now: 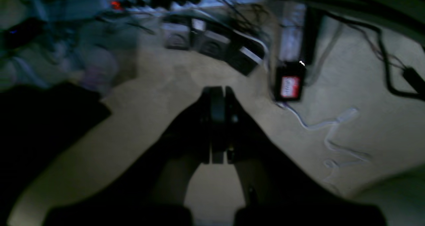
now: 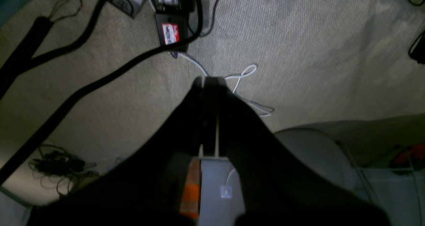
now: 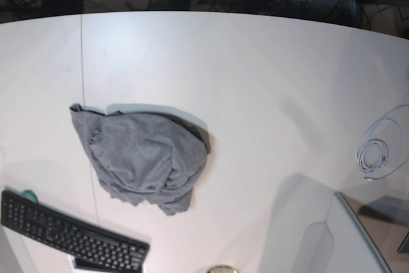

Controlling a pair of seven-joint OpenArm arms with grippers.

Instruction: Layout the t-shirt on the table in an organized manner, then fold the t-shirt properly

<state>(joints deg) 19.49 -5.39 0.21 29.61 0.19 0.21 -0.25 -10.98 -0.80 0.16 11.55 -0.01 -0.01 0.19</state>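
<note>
The t-shirt [image 3: 144,158] is a plain heather-grey garment lying in a crumpled heap on the left half of the white table [image 3: 268,81] in the base view. Neither arm shows in that view. The left wrist view is dim and blurred; in it my left gripper [image 1: 217,90] has its dark fingers pressed together with nothing between them, above a beige carpeted floor. My right gripper [image 2: 209,81] is likewise shut and empty over the same carpet. The t-shirt appears in neither wrist view.
A black keyboard [image 3: 70,231] lies at the table's front left, just below the t-shirt. A coiled white cable [image 3: 377,155] sits at the right edge, and a grey slanted panel [image 3: 354,241] fills the front right corner. On the floor are cables and a black box [image 2: 171,31] with a red label.
</note>
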